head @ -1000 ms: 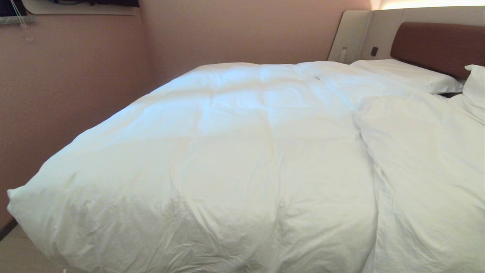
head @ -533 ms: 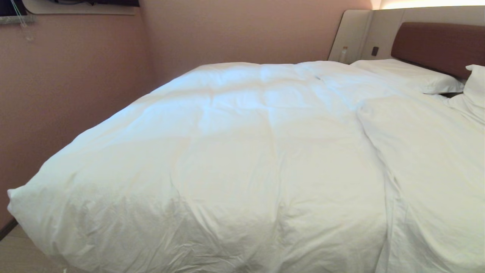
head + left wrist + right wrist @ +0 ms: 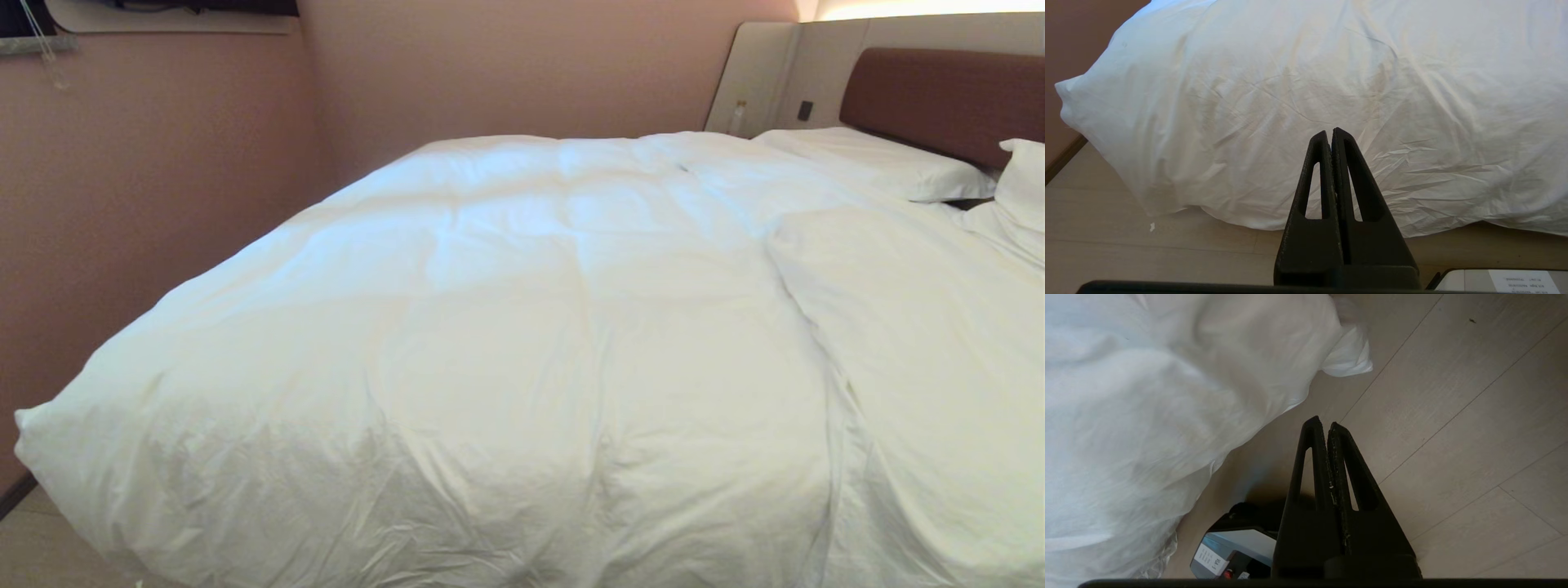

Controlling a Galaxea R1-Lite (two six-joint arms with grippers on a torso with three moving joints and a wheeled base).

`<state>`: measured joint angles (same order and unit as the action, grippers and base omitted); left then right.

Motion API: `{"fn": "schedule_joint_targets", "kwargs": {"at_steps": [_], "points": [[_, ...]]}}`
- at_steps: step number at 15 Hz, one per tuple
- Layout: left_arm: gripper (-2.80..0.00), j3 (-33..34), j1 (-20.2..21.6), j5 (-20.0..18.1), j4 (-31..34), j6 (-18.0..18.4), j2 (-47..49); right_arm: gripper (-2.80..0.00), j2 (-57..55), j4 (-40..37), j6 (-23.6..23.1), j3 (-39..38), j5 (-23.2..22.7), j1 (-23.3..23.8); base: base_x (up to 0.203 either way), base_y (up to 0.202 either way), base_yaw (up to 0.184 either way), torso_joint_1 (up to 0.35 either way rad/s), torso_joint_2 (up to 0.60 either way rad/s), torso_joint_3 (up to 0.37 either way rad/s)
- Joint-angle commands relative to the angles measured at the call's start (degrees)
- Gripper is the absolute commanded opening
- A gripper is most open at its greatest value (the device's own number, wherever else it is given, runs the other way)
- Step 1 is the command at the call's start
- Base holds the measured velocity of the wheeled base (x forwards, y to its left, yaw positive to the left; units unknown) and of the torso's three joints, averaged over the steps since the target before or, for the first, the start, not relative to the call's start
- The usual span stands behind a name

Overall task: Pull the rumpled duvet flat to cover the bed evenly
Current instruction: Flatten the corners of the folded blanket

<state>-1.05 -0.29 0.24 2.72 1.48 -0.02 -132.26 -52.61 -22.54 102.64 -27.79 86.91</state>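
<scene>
The puffy white duvet [image 3: 506, 327] lies over the bed, whose brown headboard [image 3: 939, 98] shows at the far right. A long fold runs down the duvet's right part [image 3: 816, 392]. Neither arm appears in the head view. My left gripper [image 3: 1329, 132] is shut and empty, pointing at the duvet's creased near side edge [image 3: 1290, 81], which hangs to the floor. My right gripper [image 3: 1323, 425] is also shut and empty. It hangs over bare floor beside the duvet [image 3: 1147, 416], near a loose corner [image 3: 1349, 355].
Two white pillows [image 3: 882, 163] [image 3: 1024, 188] lie by the headboard. A pink wall [image 3: 147, 204] runs close along the bed's left side. Pale wood floor [image 3: 1453, 416] spreads to the right of the bed. My base [image 3: 1237, 547] stands close to the hanging duvet.
The duvet's right-hand fold has sunk and its crease has slid slightly right and down. The rest of the duvet and the head view have stayed still.
</scene>
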Motion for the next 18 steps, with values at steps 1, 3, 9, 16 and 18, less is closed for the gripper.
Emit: {"fn": "schedule_joint_targets", "kwargs": {"at_steps": [1, 3, 9, 16, 18], "points": [[-2.8, -0.01, 0.03, 0.02, 0.01, 0.02, 0.02, -2.8, -0.24, -0.62, -0.31, -0.36, -0.37, 0.24, 0.0, 0.0, 0.0, 0.0, 0.0, 0.0], [-2.8, -0.01, 0.03, 0.02, 0.01, 0.02, 0.02, -2.8, 1.58, -1.1, -1.79, -2.3, -1.24, -0.62, 0.0, 0.0, 0.0, 0.0, 0.0, 0.0], [-2.8, -0.01, 0.03, 0.02, 0.01, 0.02, 0.02, -2.8, 14.91, -2.48, -4.92, -15.41, -5.08, -16.42, 0.0, 0.0, 0.0, 0.0, 0.0, 0.0], [-2.8, -0.01, -0.04, 0.02, 0.01, 0.02, 0.02, -2.8, 34.21, -2.34, -0.06, -24.9, -5.0, -40.88, 0.0, 0.0, 0.0, 0.0, 0.0, 0.0], [-2.8, -0.01, 0.03, 0.02, 0.01, 0.02, 0.02, -2.8, 38.93, -2.58, 1.89, -26.42, -4.85, -45.89, 0.0, 0.0, 0.0, 0.0, 0.0, 0.0]]}}
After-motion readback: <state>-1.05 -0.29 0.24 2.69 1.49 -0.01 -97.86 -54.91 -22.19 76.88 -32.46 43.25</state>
